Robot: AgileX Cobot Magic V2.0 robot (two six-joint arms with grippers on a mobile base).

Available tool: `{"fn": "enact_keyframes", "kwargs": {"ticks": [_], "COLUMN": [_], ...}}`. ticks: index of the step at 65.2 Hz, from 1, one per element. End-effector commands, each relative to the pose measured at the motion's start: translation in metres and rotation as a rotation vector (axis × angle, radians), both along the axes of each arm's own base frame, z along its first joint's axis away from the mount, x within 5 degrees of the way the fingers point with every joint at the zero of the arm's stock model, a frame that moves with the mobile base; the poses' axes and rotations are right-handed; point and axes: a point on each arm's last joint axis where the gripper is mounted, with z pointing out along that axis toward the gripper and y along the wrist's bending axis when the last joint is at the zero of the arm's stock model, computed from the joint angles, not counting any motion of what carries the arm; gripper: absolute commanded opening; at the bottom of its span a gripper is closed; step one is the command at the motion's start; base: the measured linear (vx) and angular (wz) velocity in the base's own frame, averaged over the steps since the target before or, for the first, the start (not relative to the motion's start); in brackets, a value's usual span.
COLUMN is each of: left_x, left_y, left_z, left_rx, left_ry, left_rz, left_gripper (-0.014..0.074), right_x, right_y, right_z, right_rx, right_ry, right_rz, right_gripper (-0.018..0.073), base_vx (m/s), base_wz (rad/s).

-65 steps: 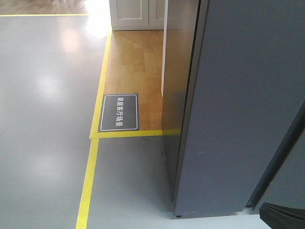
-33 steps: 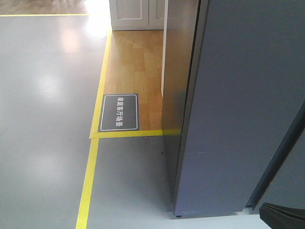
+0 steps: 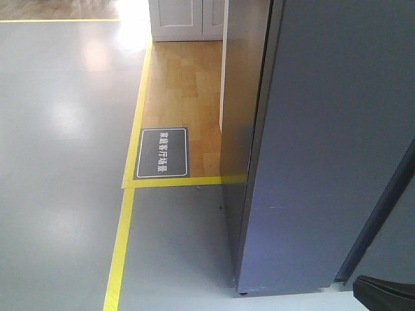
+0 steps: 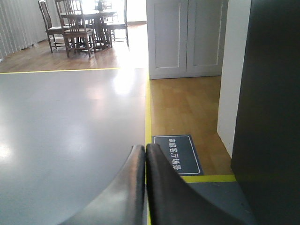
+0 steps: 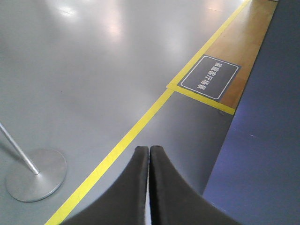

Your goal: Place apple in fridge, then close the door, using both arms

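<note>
Fridge, right of frame, dark outside only. Apple: not visible. Left gripper and right gripper: pressed together, empty. Risk: arm clipping fridge side, being close.

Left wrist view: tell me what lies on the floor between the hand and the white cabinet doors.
The yellow tape line runs ahead from the left hand; beside it lie the dark floor sign and bare wood floor reaching the white cabinet doors.

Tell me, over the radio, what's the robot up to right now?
Left gripper shut, empty. Right gripper shut, empty. No apple in view; fridge shows only its dark grey outside. Floor sign and metal stand base nearby, nothing blocking.
</note>
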Motion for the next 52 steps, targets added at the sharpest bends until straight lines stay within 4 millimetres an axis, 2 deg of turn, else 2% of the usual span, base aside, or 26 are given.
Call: {"fn": "enact_keyframes", "kwargs": {"ticks": [1, 11, 18, 32, 40, 52], "left_x": [-0.001, -0.001, -0.001, -0.001, -0.001, -0.001], "left_y": [0.000, 0.000, 0.000, 0.000, 0.000, 0.000], "left_z": [0.013, 0.013, 0.013, 0.013, 0.013, 0.013], "left_rx": [0.000, 0.000, 0.000, -0.001, -0.001, -0.001], "left_ry": [-0.106, -0.106, -0.106, -0.105, -0.105, -0.104], "left_rz": [0.001, 0.001, 0.001, 0.001, 0.001, 0.001], "left_gripper": [-0.0006, -0.0006, -0.0006, -0.0006, -0.0006, -0.0006], "right_x": [0.003, 0.000, -0.001, -0.008, -0.013, -0.012], "right_y": [-0.001, -0.005, -0.012, -0.026, -0.033, -0.043], "right_z": [0.012, 0.009, -0.003, -0.042, -0.055, -0.062], "right_rx": [0.024, 0.004, 0.071, 0.189, 0.231, 0.267], "right_ry": [-0.070, -0.166, -0.223, -0.185, -0.170, -0.291], "right_rz": [-0.032, -0.075, -0.180, -0.374, -0.468, -0.569], "right_gripper": [-0.0003, -0.0003, -0.0003, -0.0003, -0.0003, -0.0003], "base_vx": [0.00, 0.00, 0.00, 0.00, 0.00, 0.00], "base_wz": [0.00, 0.00, 0.00, 0.00, 0.00, 0.00]}}
